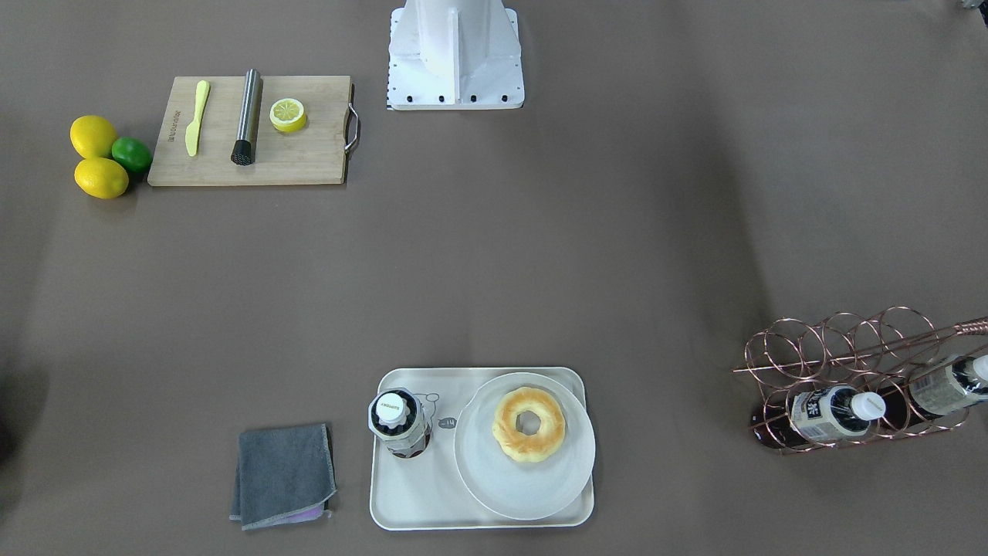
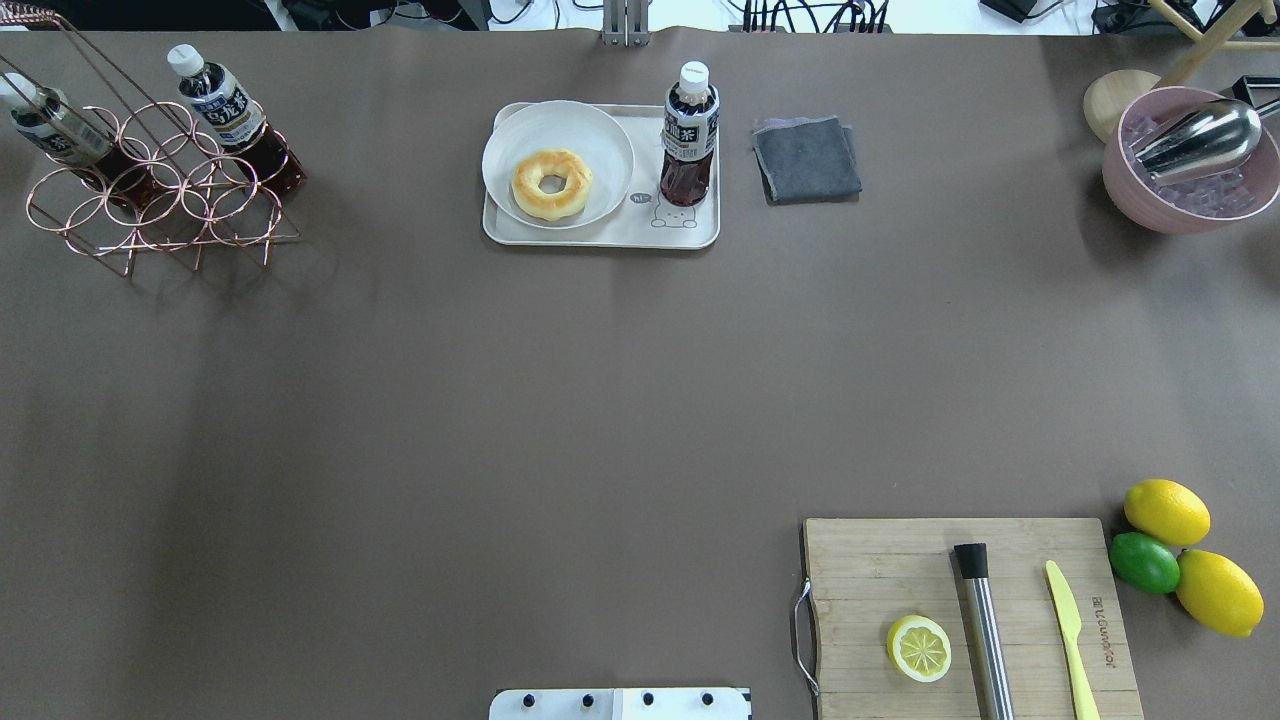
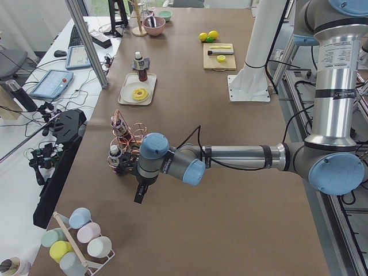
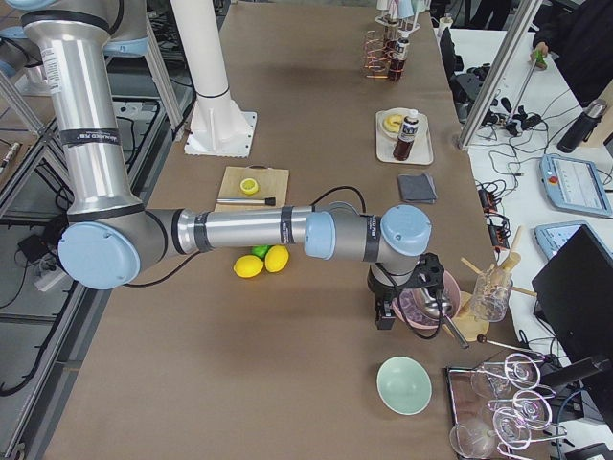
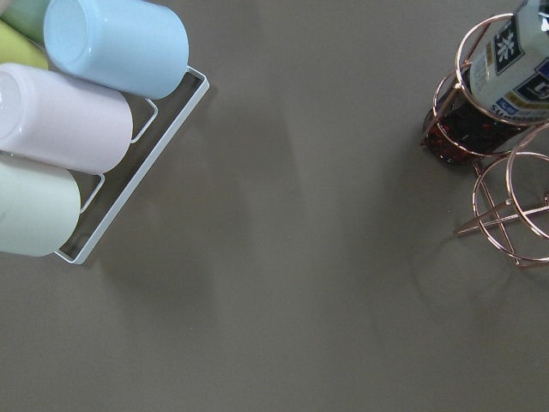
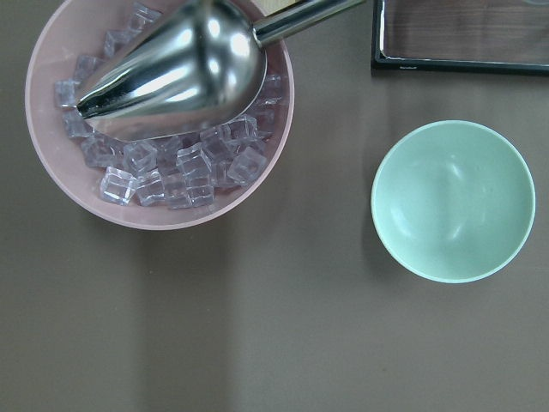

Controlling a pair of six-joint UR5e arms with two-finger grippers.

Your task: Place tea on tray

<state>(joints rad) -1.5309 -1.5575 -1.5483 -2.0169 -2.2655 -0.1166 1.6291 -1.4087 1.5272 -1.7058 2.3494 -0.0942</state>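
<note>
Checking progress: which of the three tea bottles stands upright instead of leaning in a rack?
The tea on the tray, beside the donut plate. It stands upright; the other two bottles lean in the copper wire rack.

The table [image 2: 600,400] is plain dull brown. The tray [image 2: 600,236] is cream-white with a thin dark line drawing of a bear [image 2: 674,214]. On it the tea [image 2: 688,135] is dark reddish-brown under a white cap, its label white and dark with print. The plate [image 2: 610,135] is milky white and the doughnut [image 2: 551,184] golden. At the tray's 3 o'clock in the overhead view the cloth [image 2: 806,158] is grey. The rack [image 2: 165,190] is copper, two lemons [image 2: 1166,511] yellow, the lime [image 2: 1144,562] green, one bowl [image 6: 453,201] mint
</note>
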